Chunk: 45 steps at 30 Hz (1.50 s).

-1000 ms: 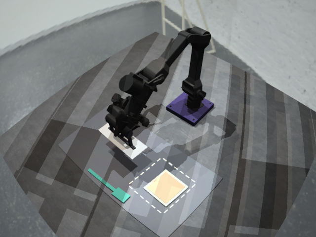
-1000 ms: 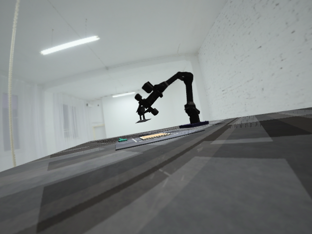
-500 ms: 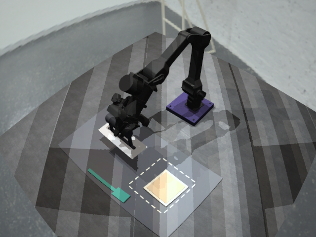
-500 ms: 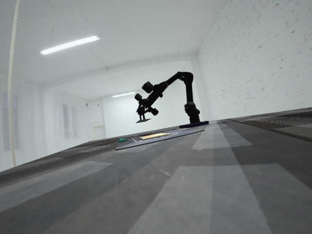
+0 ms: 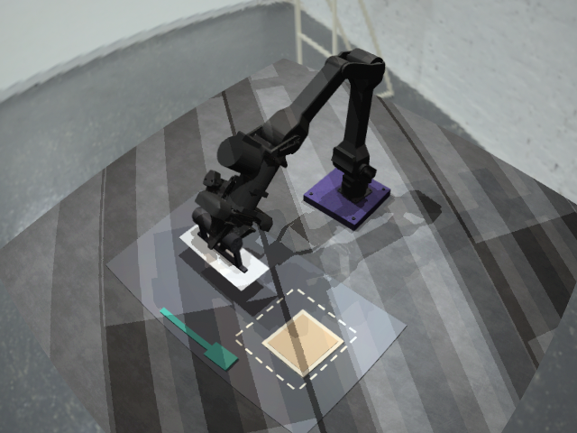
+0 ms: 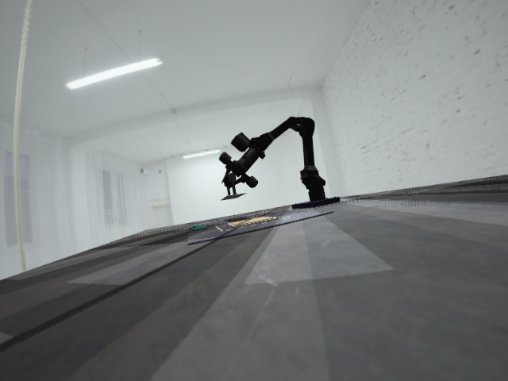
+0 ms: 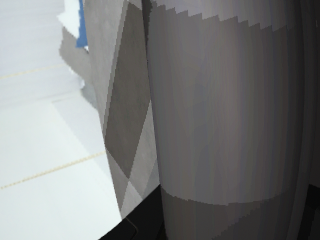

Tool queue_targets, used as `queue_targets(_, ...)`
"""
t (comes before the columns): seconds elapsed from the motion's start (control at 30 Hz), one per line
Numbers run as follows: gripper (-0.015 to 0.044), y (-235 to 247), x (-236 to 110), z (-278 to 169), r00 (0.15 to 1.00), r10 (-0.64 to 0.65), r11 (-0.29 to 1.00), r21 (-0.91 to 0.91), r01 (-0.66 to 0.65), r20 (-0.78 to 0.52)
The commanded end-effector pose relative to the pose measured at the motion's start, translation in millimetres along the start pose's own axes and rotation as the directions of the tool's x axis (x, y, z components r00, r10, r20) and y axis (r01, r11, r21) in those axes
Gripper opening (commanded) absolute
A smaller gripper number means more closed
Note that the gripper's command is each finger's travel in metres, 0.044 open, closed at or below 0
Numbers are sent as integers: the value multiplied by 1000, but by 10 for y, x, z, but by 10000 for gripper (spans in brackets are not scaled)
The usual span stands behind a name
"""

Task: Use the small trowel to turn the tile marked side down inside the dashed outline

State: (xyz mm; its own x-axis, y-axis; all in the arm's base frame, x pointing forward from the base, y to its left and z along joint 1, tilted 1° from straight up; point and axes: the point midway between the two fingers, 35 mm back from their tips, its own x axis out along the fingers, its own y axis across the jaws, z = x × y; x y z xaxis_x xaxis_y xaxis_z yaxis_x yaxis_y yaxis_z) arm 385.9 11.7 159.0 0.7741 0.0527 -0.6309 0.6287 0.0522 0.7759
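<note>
A tile with a peach top and pale border lies flat inside the dashed outline on the mat. I cannot tell which side is marked. A small green trowel lies left of the outline along the mat's edge, untouched. My gripper is shut on a white rectangular plate and holds it raised, slightly tilted, over the mat's back left part. The fingers hide the exact grip. The wrist view shows neither fingertips, tile nor trowel.
The arm stands on a purple base plate behind the mat. The arm's shadow falls between the base and the held plate. In the wrist view a large grey curved surface blocks most of the picture; I cannot tell what it is.
</note>
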Motion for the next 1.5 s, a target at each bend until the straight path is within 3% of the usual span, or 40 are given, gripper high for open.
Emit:
queue_targets(0.0,0,11,-6,-1,1000,4,1000,-1,-4,0)
queue_targets(0.27,0,-5,12,19,1000,-10,1000,15,10,9)
queue_targets(0.83,0,2,281,500,949,-196,919,383,90,246)
queue_targets(1.47,0,-49,477,1029,790,-377,744,667,-52,483)
